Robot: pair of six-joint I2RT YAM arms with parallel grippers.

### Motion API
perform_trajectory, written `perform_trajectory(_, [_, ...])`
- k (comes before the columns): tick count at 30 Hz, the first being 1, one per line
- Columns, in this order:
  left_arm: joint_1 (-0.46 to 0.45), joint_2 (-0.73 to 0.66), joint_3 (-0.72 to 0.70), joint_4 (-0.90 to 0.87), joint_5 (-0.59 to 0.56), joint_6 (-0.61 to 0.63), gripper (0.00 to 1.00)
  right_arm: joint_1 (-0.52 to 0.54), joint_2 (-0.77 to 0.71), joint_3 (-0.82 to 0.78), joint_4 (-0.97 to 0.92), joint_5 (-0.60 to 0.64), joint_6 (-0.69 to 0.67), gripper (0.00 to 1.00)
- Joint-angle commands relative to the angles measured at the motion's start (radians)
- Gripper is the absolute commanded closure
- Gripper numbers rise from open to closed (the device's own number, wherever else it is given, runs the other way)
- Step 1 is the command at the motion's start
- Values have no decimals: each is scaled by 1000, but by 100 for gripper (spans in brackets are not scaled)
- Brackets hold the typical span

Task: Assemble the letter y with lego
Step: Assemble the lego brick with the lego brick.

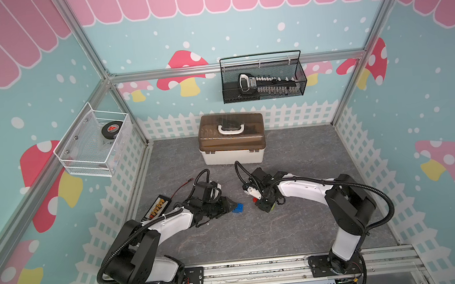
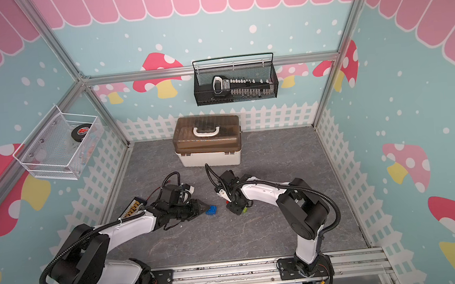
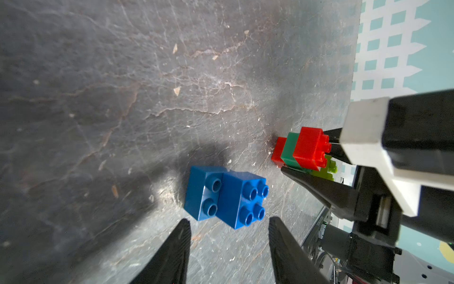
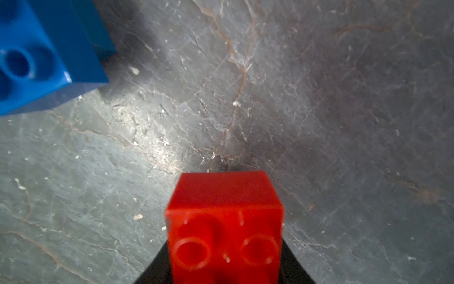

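Both top views: bare tabletop [image 1: 257,238] on the near side, toolbox [image 1: 232,150] at the far edge; left gripper [image 1: 233,206] just beside blue bricks [image 1: 238,208], right gripper [image 1: 262,202] hides most of the red-green-lime stack [image 3: 307,147]. Left wrist — left jaws spread, empty; stack touches tabletop. Right wrist — red brick [image 4: 224,216] between jaws, grip unclear.

Six toy bricks show in the left wrist view: two blue bricks [image 3: 204,191] [image 3: 242,199], two red bricks [image 3: 308,147] [image 3: 278,151], one dark green brick [image 3: 290,152] and one lime brick [image 3: 328,171]. In both top views there are two robot arms [image 1: 169,223] [image 1: 303,189], two wire baskets [image 1: 87,163] [image 1: 264,96] on the walls, one lidded box [image 1: 233,154] with one handle [image 1: 231,129], one black disc [image 1: 110,129] and one flat case [image 1: 157,207].
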Motion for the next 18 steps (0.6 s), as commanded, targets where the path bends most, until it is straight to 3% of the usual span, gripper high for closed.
perform_trajectory(1, [-3, 16, -15, 3, -10, 17, 49, 9, -19, 6, -25, 0, -3, 56])
perform_trajectory(18, [-9, 48, -20, -25, -56, 24, 53, 8, -31, -4, -46, -28, -17, 58])
